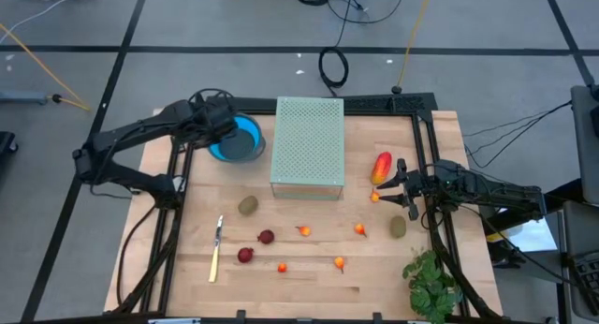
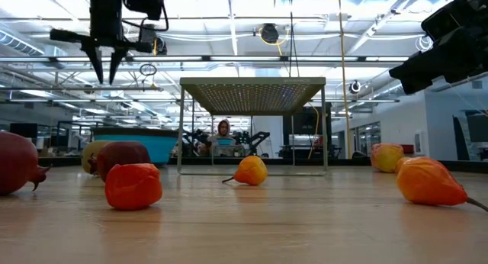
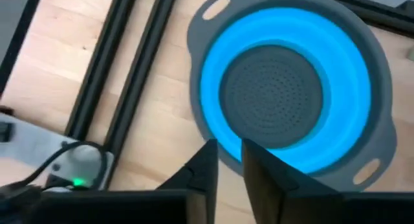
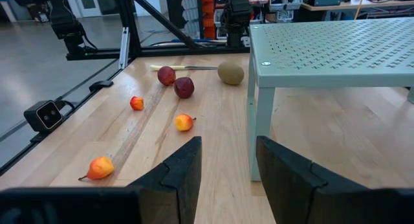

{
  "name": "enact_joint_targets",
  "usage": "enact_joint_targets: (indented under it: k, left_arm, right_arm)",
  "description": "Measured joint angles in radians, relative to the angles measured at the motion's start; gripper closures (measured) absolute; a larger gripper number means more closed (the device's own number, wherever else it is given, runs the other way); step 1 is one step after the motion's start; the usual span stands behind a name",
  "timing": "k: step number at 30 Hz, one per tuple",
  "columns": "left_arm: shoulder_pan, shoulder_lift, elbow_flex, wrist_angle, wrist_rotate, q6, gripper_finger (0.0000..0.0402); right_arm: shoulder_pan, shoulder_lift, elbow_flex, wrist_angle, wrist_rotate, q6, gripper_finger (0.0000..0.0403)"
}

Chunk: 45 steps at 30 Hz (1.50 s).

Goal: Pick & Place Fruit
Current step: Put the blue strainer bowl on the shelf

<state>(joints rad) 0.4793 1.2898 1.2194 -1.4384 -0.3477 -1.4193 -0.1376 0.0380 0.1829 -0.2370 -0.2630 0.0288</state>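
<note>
The fruit lies scattered on the wooden table: a red-and-yellow piece (image 1: 381, 167), brownish-olive ovals (image 1: 248, 205) (image 1: 398, 228), dark red round ones (image 1: 266, 237) (image 1: 245, 256) and several tiny orange ones (image 1: 303, 231). My left gripper (image 3: 229, 160) hangs above the near rim of a blue colander (image 3: 213, 88). It points down, slightly open, with nothing between its fingers. My right gripper (image 4: 228, 153) waits level at the table's right side, open with nothing in it, close to a tiny orange piece (image 1: 375, 198).
A pale green perforated stand (image 1: 307, 146) stands on thin legs at the table's far middle. A yellow-handled knife (image 1: 216, 249) lies near the left front. A leafy green plant (image 1: 430, 282) sits at the front right corner. Black frame rails (image 1: 173, 221) run along both sides.
</note>
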Motion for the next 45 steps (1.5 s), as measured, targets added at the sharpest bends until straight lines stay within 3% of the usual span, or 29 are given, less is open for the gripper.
enact_joint_targets:
  k: [6,15,20,28,35,45]
  left_arm:
    - [0.049,0.040,-0.004,0.001,0.068,0.008,0.0264]
    - [0.104,0.028,-0.167,0.107,0.185,-0.001,0.0203]
    - [0.139,0.029,-0.254,0.235,0.226,0.008,0.0199]
    - [0.195,0.029,-0.312,0.247,0.250,0.026,0.0199]
    - [0.260,0.029,-0.371,0.408,0.252,0.096,0.0199]
    - [0.329,0.029,-0.476,0.502,0.295,0.139,0.0199]
  right_arm:
    - [0.000,0.000,0.000,0.000,0.000,0.000,0.0264]
    - [0.000,0.000,0.000,0.000,0.000,0.000,0.0264]
    - [0.000,0.000,0.000,0.000,0.000,0.000,0.0264]
    - [0.000,0.000,0.000,0.000,0.000,0.000,0.0264]
    - [0.000,0.000,0.000,0.000,0.000,0.000,0.0264]
    - [0.000,0.000,0.000,0.000,0.000,0.000,0.0264]
